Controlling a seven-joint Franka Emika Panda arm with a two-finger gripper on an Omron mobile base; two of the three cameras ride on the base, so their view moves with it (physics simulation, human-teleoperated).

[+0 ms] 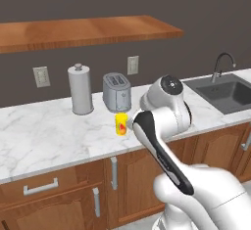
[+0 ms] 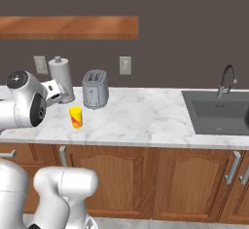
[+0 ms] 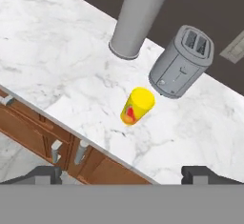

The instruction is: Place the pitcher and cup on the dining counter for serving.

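The yellow cup [image 3: 137, 106] stands upright on the marble counter [image 3: 57, 70], just in front of the toaster [image 3: 183, 62], apart from it. The grey canister [image 3: 137, 17] stands beside the toaster. The gripper [image 3: 125, 174] hovers in front of the cup, fingers spread wide, holding nothing.

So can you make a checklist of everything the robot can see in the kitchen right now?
Surface: marble counter, white with grey veins.
Job's things: yellow cup upright near the front edge, free.
Clutter: toaster and grey canister behind the cup.
Grippers: gripper open, fingertips wide apart, in front of the cup, holding nothing.
Cables: nothing seen.
Surroundings: sink with faucet, wood shelf, wall outlets, wood cabinets below.
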